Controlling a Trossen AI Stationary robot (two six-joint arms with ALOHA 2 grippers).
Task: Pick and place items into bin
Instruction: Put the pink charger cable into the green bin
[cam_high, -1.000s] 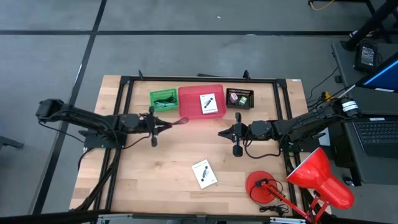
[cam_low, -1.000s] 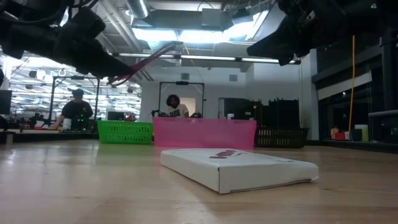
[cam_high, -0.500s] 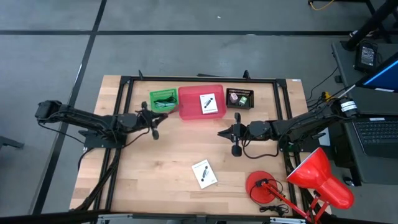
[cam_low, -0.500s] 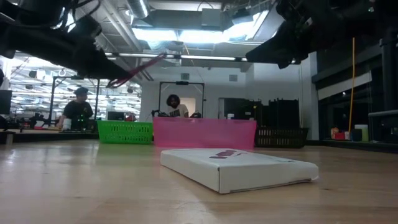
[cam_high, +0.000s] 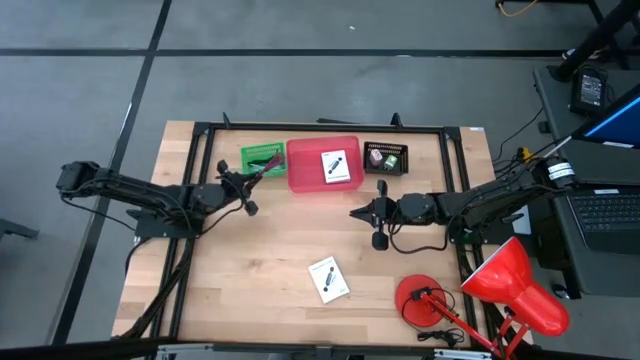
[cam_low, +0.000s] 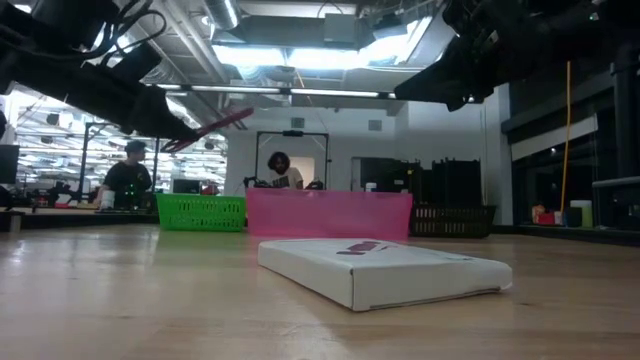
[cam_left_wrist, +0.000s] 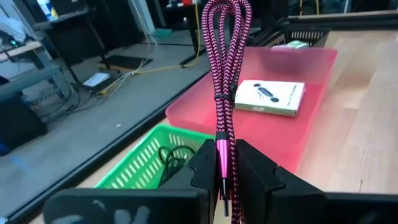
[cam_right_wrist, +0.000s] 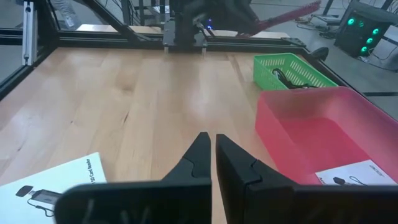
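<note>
My left gripper (cam_high: 246, 183) is shut on a bundled pink-and-black braided cord (cam_left_wrist: 225, 62), which sticks out over the green basket (cam_high: 249, 155). A dark cord lies in that basket (cam_left_wrist: 149, 168). The pink bin (cam_high: 300, 170) holds one white card (cam_high: 337, 167). The other white card (cam_high: 328, 280) lies flat on the table nearer the near edge. My right gripper (cam_high: 356, 212) hovers shut above the table's middle, right of the pink bin's near corner, touching nothing. The black bin (cam_high: 386, 158) holds small green and pinkish pieces. My left gripper pinches the folded cord bundle between its two fingers at the plug end (cam_left_wrist: 222, 155), several strands together. The fingers lie along the cord. The bundle is lifted clear and juts stiffly forward and slightly upward (cam_low: 215, 124), toward the table's far right.
A red desk lamp (cam_high: 510, 285) stands at the table's near right corner. A black frame (cam_high: 320, 127) runs around the table's far and side edges. Bare wood lies between the two arms. People sit in the room beyond the far edge.
My left gripper has moved toward the far edge and turned. The cord pointed right toward the pink bin's near corner; now it points far-right over the green basket.
</note>
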